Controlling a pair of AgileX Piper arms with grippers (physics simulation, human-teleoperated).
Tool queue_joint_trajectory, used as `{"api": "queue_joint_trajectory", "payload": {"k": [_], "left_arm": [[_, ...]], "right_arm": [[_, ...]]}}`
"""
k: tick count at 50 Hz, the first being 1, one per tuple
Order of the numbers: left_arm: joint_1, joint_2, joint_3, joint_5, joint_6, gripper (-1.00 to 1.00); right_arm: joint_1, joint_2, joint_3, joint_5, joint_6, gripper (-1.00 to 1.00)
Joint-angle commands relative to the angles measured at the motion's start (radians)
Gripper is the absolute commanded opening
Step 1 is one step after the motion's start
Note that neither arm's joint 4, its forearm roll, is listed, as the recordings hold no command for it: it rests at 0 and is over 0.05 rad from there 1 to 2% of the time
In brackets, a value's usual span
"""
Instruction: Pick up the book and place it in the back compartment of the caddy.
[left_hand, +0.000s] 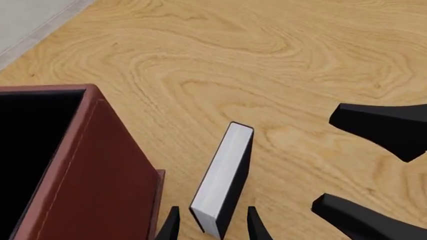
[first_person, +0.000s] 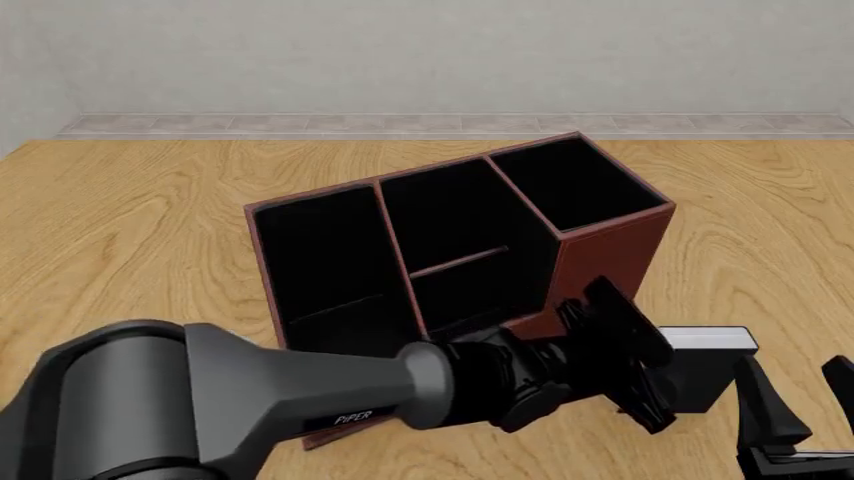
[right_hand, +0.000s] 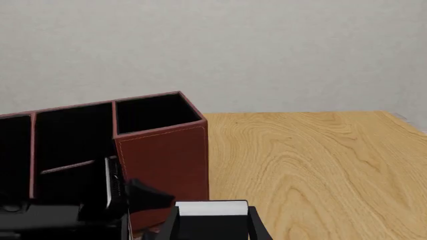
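Grasping is the step in hand: the book (left_hand: 223, 180) stands on edge on the desk (left_hand: 267, 60) just beside the caddy (first_person: 454, 250), bracketed by the parted fingers of the left hand (left_hand: 212, 226), though contact cannot be told. The right hand (right_hand: 212, 225) is held open a short way off, clear of it. A firm closure and a lift over the caddy's tall wall to the back compartment (first_person: 461, 290) are judged to be required next.

Book (first_person: 705, 350) right of caddy (first_person: 607, 255), near its front
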Motion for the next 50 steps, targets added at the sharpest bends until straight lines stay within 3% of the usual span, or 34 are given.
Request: {"api": "queue_joint_trajectory", "payload": {"k": [1,35,36,50], "left_arm": [[0.002,0.041,-0.034,0.006,-0.003,1.0],[-0.019,0.083,-0.084,0.033,0.004,1.0],[-0.018,0.08,-0.081,0.031,0.007,-1.0],[-0.001,0.032,-0.044,0.014,0.02,-1.0]], "right_arm": [[0.0,0.003,0.0,-0.003,0.0,1.0],[0.0,0.01,0.0,-0.01,0.0,1.0],[0.0,0.009,0.0,-0.009,0.0,1.0],[0.0,0.007,0.0,-0.008,0.0,1.0]]}}
